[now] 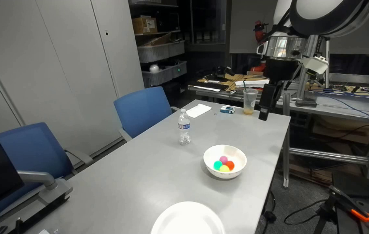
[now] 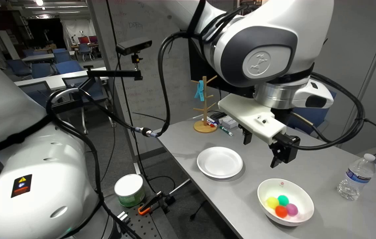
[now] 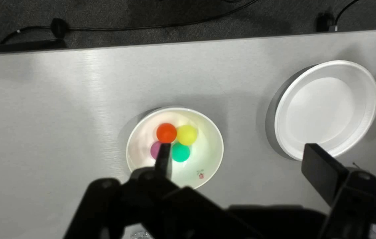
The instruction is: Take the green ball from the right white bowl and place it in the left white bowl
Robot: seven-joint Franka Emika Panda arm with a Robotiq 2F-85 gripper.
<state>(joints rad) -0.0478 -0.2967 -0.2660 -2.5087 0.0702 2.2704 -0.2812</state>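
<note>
One green ball (image 3: 180, 152), just below centre in the wrist view, inside the deeper white bowl (image 3: 208, 147) beside three other balls (image 3: 166, 133); presumably light, smooth, apt to roll; best pinched across its widest girth, from above, by the hand (image 3: 238, 147), spread wide and empty.

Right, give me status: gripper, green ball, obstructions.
Gripper open and empty. Green ball in the deeper white bowl. Yellow ball, pink ball, red ball clustered with it, may crowd the grasp.
</note>
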